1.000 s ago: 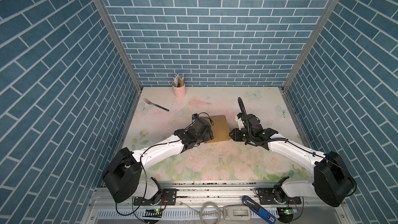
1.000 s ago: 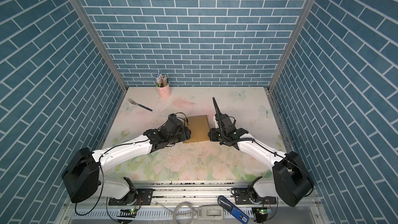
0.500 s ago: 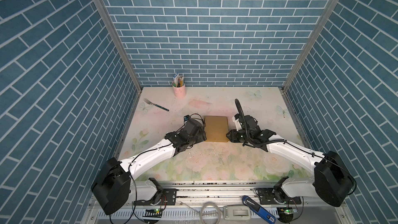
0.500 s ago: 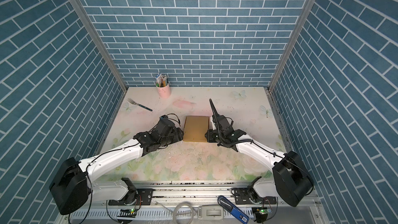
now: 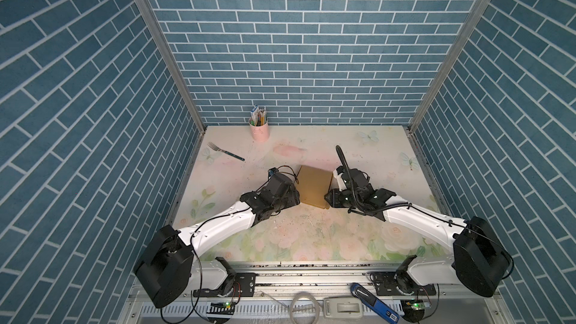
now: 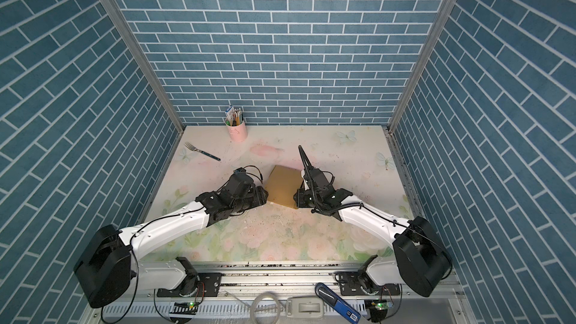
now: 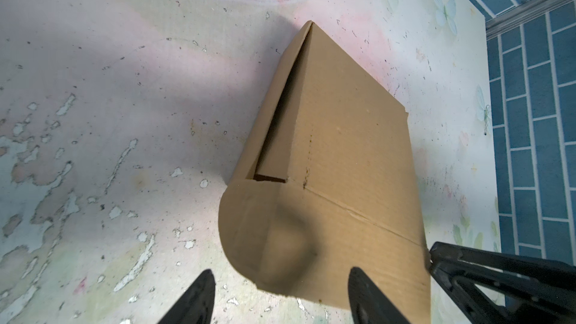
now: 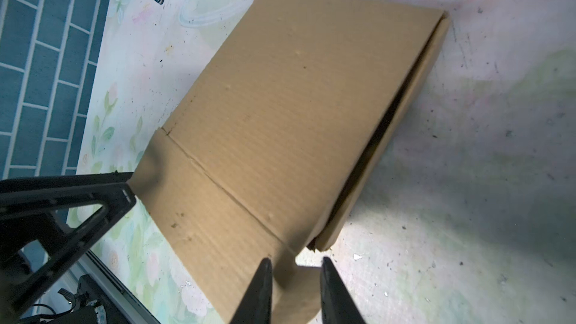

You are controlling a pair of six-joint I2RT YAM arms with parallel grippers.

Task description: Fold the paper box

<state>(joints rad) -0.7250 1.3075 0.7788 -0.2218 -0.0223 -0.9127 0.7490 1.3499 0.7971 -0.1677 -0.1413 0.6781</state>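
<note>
The plain brown cardboard paper box (image 5: 313,187) lies with its lid down on the flowered table (image 5: 311,244). It is nearer to the robot than the pink pencil cup (image 5: 259,130), a little to the cup's right and well apart from it. The left gripper (image 7: 280,272) stands wide, with a rounded corner flap of the box between its jaws. The right gripper (image 8: 296,260) is narrow and has its jaws either side of the flap at the other near corner.

Tabletop (image 5: 374,157) beyond paper box (image 5: 313,187) free, barring fork (image 5: 226,152), cup (image 5: 259,132).
</note>
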